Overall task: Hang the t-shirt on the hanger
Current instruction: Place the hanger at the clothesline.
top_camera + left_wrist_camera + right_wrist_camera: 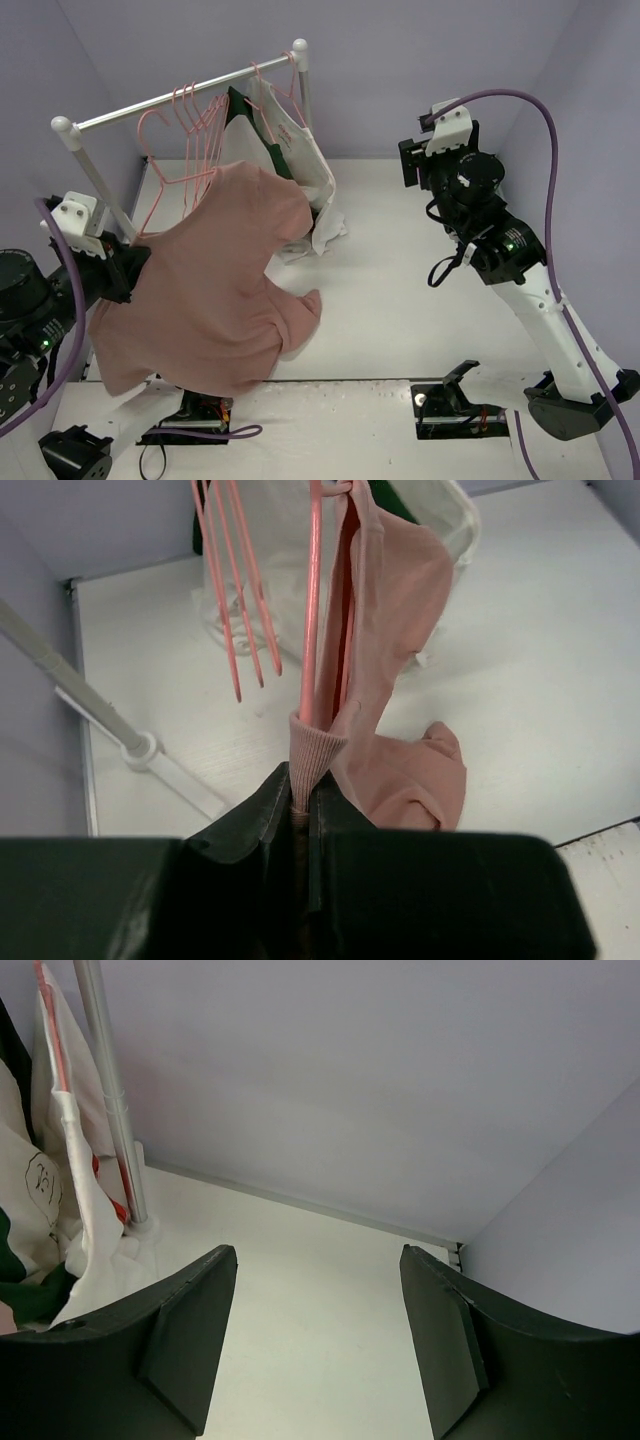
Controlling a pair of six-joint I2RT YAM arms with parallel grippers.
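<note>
A pink t-shirt [215,280] hangs in the air from the rack end down to the table's near left. My left gripper [128,262] is shut on its ribbed collar [314,752]; in the left wrist view the gripper [300,792] pinches the rib between closed jaws. One pink hanger [312,600], its hook off the rack, runs down into the shirt just above the collar. More pink hangers [190,135] hang on the rack and also show in the left wrist view [238,590]. My right gripper [415,165] is open and empty, raised at the far right, and its own view shows the gripper [318,1255] over bare table.
A white-and-metal rack [170,97] spans the back left, and its base foot shows in the left wrist view [140,748]. White and green garments [285,140] hang at its right end and reach the table. They also show in the right wrist view [50,1210] beside the rack post [108,1090]. Purple walls enclose the table.
</note>
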